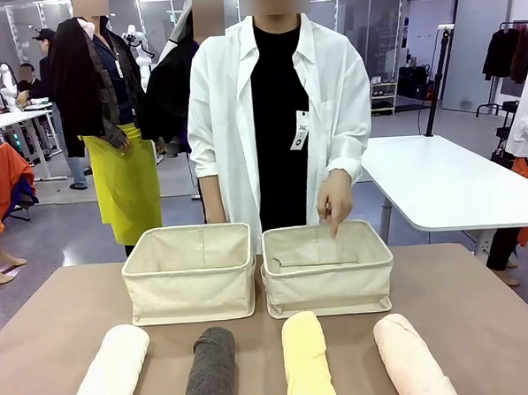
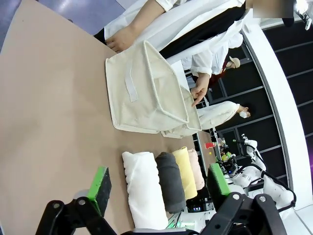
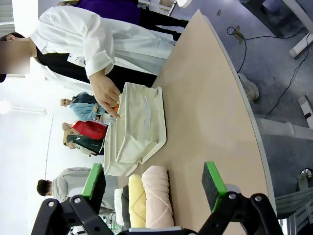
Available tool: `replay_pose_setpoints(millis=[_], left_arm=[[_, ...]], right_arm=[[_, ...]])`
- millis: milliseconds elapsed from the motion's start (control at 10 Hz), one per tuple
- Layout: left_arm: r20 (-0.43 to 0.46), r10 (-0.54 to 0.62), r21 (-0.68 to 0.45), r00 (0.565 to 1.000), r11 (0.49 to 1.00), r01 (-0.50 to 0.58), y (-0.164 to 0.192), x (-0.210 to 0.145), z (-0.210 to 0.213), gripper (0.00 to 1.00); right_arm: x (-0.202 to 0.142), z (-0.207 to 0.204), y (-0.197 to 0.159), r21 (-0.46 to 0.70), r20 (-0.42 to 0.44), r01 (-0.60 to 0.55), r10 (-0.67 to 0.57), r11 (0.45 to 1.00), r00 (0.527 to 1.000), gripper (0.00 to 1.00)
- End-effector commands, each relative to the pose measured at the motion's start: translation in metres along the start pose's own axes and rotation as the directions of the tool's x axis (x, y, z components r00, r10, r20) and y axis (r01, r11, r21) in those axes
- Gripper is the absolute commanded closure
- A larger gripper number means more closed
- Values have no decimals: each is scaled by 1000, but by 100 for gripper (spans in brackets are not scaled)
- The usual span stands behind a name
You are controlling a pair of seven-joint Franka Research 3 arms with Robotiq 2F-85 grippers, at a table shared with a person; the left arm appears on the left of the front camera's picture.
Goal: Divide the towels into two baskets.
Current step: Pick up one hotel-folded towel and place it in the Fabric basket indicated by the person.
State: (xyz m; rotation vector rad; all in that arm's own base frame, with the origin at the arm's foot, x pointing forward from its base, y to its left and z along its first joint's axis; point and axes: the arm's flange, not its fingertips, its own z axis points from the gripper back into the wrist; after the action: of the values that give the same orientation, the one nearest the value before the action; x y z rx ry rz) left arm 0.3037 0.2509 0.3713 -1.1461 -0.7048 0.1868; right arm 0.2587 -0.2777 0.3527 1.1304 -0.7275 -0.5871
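The left gripper (image 2: 159, 185) and right gripper (image 3: 154, 180) are hanging spread and empty, the towels (image 1: 208, 368) are lying in a row along the frame's bottom before the baskets (image 1: 189, 294), and the person's hand (image 1: 335, 203) is pointing into the right-of-frame one, so pinching each roll mid-length is looking wisest.

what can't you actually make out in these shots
- Front view: near ends of the white towel, grey towel, yellow towel and pink towel, cut off by the bottom edge.
- Front view: the left basket floor, hidden by its front wall.
- Left wrist view: most of the pink towel, behind the yellow towel.
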Motion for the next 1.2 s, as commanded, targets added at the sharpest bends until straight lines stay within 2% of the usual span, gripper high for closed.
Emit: replay_pose_setpoints(millis=[0,1100], left_arm=[[5,0,-7,1000,1000,0,-1,0,3,0],[5,0,-7,1000,1000,0,-1,0,3,0]], right_arm=[[0,2,2,1,-2,9,-9,1000,1000,0],[0,2,2,1,-2,9,-9,1000,1000,0]])
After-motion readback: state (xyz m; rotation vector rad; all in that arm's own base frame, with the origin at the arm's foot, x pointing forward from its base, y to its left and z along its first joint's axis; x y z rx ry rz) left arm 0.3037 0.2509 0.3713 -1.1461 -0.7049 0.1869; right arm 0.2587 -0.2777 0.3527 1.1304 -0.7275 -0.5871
